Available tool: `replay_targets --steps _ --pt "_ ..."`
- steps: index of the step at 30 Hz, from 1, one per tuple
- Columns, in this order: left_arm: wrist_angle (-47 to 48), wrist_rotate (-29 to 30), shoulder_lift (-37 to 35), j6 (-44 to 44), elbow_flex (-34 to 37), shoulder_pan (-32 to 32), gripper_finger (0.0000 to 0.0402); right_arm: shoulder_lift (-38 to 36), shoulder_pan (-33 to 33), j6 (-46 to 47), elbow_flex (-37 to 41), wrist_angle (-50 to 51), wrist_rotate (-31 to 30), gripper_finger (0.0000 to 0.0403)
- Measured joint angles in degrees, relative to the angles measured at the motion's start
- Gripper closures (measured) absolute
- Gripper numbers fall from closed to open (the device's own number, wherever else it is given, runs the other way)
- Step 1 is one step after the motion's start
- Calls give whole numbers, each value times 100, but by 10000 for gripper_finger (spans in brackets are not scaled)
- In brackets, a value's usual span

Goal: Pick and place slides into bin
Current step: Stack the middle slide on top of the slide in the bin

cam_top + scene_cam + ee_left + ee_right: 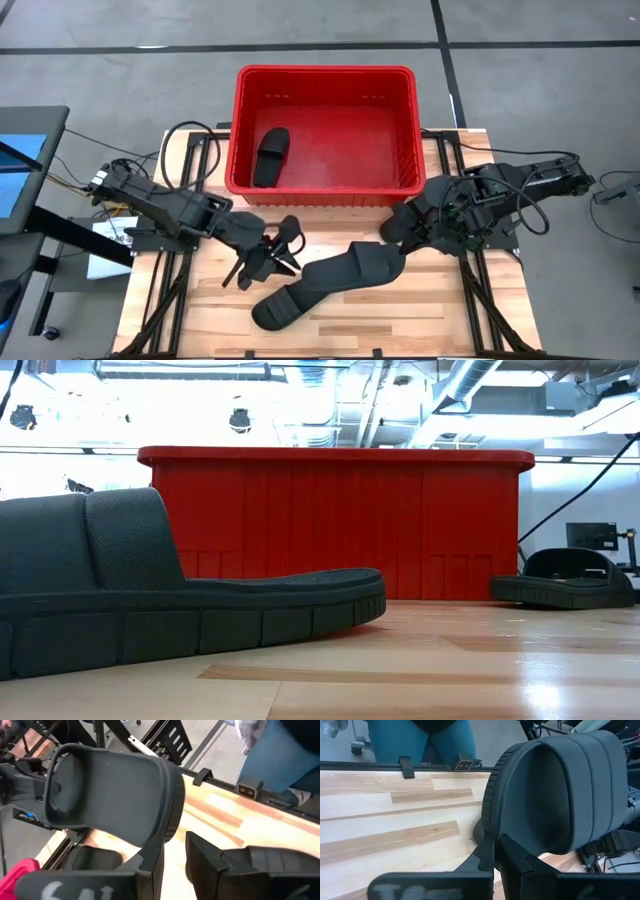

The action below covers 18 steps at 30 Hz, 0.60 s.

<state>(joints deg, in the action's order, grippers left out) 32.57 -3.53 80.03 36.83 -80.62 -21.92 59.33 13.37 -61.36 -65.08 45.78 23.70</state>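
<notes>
High: one slide [271,156] lies in the bin [322,75]; we have two more on the bench [420,325] and one held up above it. Left gripper [268,252] and right gripper [400,232] are both at the raised one.
Wrists: both show the matte black slide held up.
</notes>
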Motion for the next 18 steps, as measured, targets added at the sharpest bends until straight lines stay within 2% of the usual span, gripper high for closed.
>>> replay_targets --steps 9,14,18 --pt "-48 303 71 -63 3 -60 330 0 0 52 2 -18 0 403" --pt "-210 1012 184 76 7 -70 330 -4 0 143 6 2 -72 403" --pt "-174 1238 166 598 4 -56 330 -7 0 245 6 7 -79 403"
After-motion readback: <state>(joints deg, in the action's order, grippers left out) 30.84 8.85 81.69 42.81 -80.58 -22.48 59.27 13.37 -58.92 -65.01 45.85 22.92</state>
